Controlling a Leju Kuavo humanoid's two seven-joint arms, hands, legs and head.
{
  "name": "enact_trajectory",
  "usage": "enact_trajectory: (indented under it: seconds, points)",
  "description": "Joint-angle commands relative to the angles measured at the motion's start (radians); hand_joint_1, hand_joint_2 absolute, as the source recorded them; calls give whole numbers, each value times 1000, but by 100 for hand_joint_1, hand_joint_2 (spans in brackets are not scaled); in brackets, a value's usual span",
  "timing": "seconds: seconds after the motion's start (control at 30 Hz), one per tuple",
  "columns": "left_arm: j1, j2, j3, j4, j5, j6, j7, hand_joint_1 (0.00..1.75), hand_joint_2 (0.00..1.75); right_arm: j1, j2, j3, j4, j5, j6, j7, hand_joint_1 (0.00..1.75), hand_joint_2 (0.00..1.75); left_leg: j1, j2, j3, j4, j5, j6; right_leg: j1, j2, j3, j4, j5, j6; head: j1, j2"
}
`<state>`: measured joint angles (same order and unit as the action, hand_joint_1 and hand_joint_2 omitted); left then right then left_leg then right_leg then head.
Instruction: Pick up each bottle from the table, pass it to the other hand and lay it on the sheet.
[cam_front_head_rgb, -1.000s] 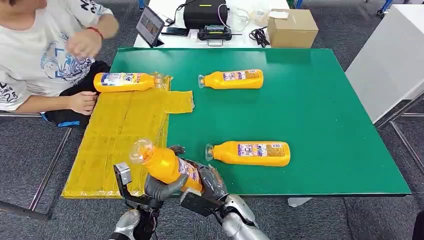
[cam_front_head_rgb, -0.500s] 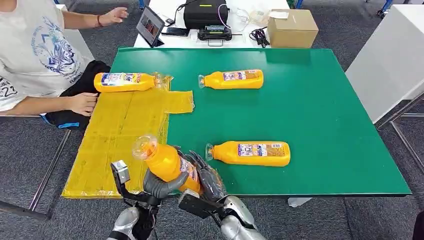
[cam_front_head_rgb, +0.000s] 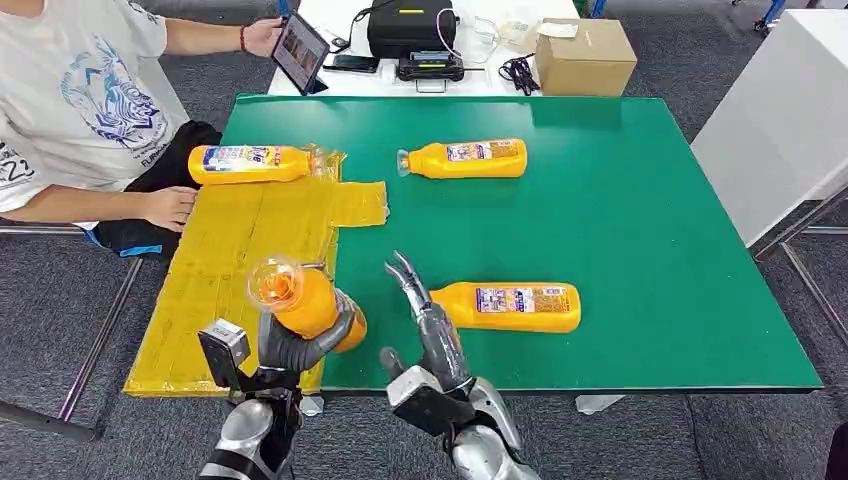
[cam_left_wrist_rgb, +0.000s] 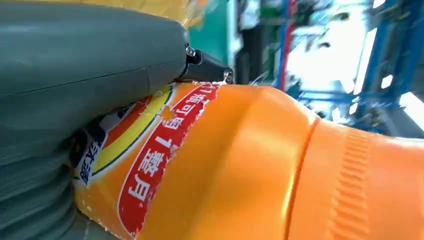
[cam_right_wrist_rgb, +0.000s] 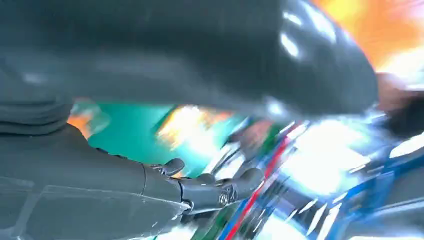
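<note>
Bottle (cam_front_head_rgb: 305, 303) handed over, we judge: our left hand (cam_front_head_rgb: 292, 345) grips it tilted at the table's near edge beside the yellow sheet (cam_front_head_rgb: 235, 265), our right hand (cam_front_head_rgb: 428, 322) empty with fingers straight, so next we lay it down there.

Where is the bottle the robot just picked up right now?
In the head view, the held bottle is gripped in the left hand above the near edge of the yellow sheet, cap toward the camera, left of the right hand.
</note>
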<state>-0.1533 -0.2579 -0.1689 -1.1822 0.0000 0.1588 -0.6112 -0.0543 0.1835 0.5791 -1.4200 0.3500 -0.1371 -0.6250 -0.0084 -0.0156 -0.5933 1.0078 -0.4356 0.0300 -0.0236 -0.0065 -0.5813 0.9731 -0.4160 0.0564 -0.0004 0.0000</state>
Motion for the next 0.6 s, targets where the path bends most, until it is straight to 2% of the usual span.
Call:
enact_trajectory:
  seconds: [0.03, 0.2, 0.27, 0.3, 0.33, 0.37, 0.43, 0.47, 0.53, 0.57, 0.6]
  points:
    - [-168, 27, 102, 127, -3, 25, -9, 175, 175, 7, -72, 41, -205, -87, 101, -48, 0, 0, 2, 0, 1, 1, 0, -2, 2, -1, 2, 0, 0, -3, -1, 0]
    - [-293, 73, 195, 298, -58, 106, -55, 175, 175, -6, -62, -17, -202, -147, 170, -60, 0, 0, 2, 1, 3, 0, 0, -2, 2, 0, 3, 0, 0, -3, 0, 0]
    - [-312, 85, 201, 334, -155, 195, -87, 175, 175, -8, -54, -34, -177, -152, 182, -58, 0, 0, 2, 1, 3, 0, 0, -2, 2, 0, 4, -1, 0, -3, 0, 0]
    - [-311, 104, 164, 328, -268, 304, -87, 175, 175, -9, -47, -40, -168, -151, 181, -59, 0, 0, 1, 1, 3, -1, 0, -1, 1, 0, 4, -1, 0, -2, 0, 0]
    - [-317, 106, 167, 340, -306, 339, -87, 175, 175, -10, -41, -45, -162, -154, 180, -60, 0, 0, 2, 2, 4, 0, 0, -2, 2, 1, 4, -1, 0, -3, 0, 0]
    - [-345, 135, 119, 397, -467, 455, -71, 175, 175, -11, -32, -56, -160, -165, 169, -69, 0, 0, 2, 1, 3, 0, 0, -2, 2, 1, 4, -1, 0, -3, 0, 0]
    - [-410, 174, 98, 516, -712, 539, 47, 175, 175, -14, -17, -75, -176, -207, 156, -73, 0, 0, 2, 0, 3, 0, 0, -2, 2, 0, 4, 0, 0, -3, 0, 0]
    - [-431, 167, 176, 542, -890, 539, 95, 175, 175, -16, -13, -82, -206, -225, 137, -73, 0, 0, 2, 0, 3, 0, 0, -2, 2, -1, 3, 0, 0, -3, -1, 0]
    - [-451, 171, 197, 574, -887, 539, 71, 175, 175, -14, -9, -87, -218, -234, 131, -73, 0, 0, 2, 1, 3, 1, 0, -2, 2, 1, 3, 0, 0, -3, 0, 0]
    - [-464, 207, 149, 583, -1191, 539, 257, 175, 175, -14, -8, -93, -222, -256, 137, -73, 0, 0, 1, 2, 2, 0, 0, -2, 1, 2, 2, 1, 1, -2, 0, 0]
    - [-484, 209, 160, 637, -1221, 539, 278, 175, 175, -12, -3, -101, -230, -260, 127, -73, 0, 0, 3, 4, 3, 1, 0, -3, 3, 3, 3, 1, 0, -4, 0, 0]
